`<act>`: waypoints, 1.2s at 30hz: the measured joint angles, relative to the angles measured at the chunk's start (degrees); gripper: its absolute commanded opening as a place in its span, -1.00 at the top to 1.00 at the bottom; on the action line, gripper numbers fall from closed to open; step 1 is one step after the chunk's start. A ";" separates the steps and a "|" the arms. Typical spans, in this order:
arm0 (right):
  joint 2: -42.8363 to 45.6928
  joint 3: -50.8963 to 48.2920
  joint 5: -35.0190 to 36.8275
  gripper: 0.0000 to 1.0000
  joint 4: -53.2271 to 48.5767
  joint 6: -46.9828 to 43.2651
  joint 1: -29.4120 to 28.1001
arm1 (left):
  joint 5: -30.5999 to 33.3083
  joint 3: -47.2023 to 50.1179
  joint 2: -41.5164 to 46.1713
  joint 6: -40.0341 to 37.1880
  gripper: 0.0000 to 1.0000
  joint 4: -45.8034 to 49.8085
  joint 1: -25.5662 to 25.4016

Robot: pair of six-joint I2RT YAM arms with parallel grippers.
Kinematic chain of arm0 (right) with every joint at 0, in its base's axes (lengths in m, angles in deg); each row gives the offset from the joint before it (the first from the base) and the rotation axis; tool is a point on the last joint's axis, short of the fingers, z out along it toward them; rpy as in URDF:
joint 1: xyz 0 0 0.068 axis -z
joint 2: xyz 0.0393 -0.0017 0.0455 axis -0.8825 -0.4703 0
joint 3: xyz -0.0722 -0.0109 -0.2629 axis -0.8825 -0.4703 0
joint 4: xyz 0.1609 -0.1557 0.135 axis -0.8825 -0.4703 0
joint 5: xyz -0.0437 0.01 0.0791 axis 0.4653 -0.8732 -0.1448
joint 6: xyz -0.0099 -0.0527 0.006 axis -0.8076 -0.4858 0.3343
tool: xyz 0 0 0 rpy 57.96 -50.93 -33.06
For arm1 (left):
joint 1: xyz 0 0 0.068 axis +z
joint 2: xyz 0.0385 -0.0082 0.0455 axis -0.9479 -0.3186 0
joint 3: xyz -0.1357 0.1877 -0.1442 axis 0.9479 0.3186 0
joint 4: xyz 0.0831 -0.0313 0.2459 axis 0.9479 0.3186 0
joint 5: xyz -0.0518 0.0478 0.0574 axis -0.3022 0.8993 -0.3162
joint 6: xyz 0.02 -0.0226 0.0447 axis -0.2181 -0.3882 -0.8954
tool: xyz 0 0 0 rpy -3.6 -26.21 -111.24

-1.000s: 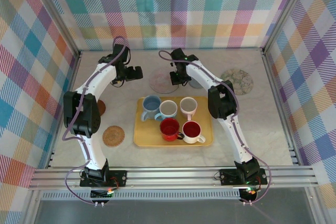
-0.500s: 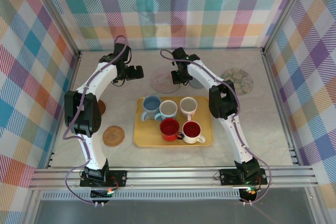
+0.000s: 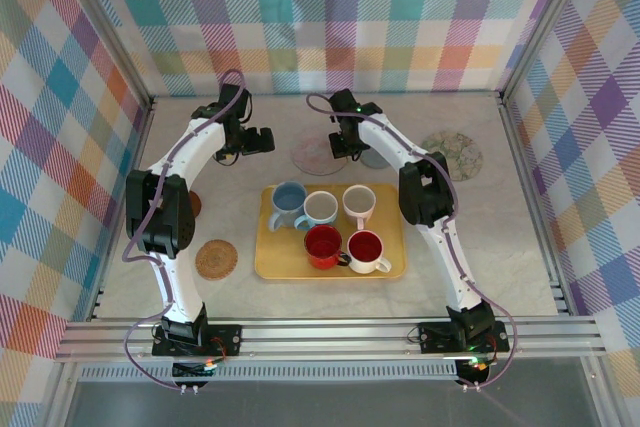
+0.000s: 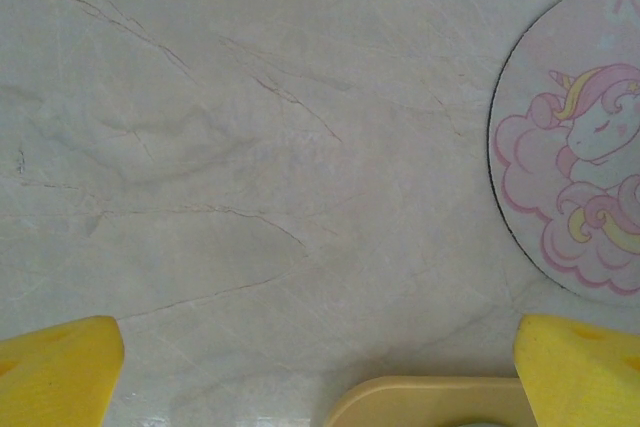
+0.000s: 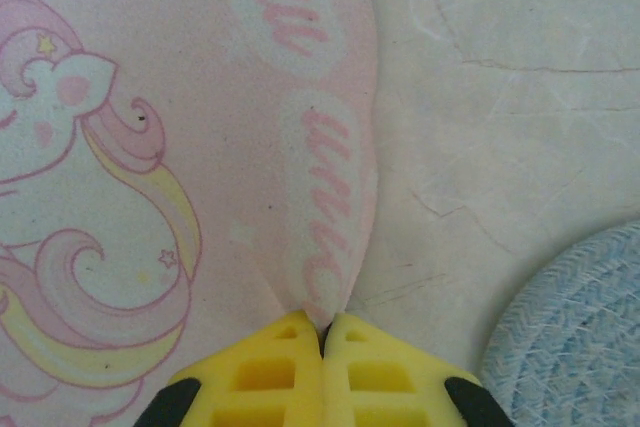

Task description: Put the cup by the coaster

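Now my right pincer (image 5: 323,332) is closed tight on the edge of the pink coaster (image 5: 150,147). Its two yellow fingers (image 5: 270,372) press together, with the thin rim pinched between them. This coaster lies on the table (image 3: 500,237) just behind the tray (image 3: 270,267). A blue woven coaster (image 5: 570,337) lies beside it, behind the right part of the tray.

My left pincer (image 4: 320,367) is wide open and holds nothing. It hangs over bare table behind the left corner of the tray, with the pink coaster to its right.

All five cups stand on the tray. A blue cup (image 3: 288,199), a grey cup (image 3: 321,208) and a white cup (image 3: 359,201) are in the back row. A red cup (image 3: 323,244) and a red-lined cup (image 3: 365,246) are in the front row, touching each other.
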 measured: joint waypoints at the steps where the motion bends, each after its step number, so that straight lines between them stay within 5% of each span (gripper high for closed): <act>1: 0.00 0.00 0.13 1.00 0.11 -0.13 0.15 | 0.00 -0.33 -0.17 0.00 -0.99 0.02 0.00; 9: 0.00 0.00 0.15 0.82 0.44 -1.01 0.92 | 0.00 -1.49 -1.20 0.00 -0.99 0.17 -0.09; 27: -1.73 2.12 -4.87 0.80 0.11 -0.66 1.40 | 0.20 -2.51 -1.53 0.00 -0.99 1.33 -0.11; 36: -1.97 2.16 -4.81 0.46 0.09 0.22 1.53 | 0.20 -2.67 -1.60 0.00 -0.99 1.38 -0.11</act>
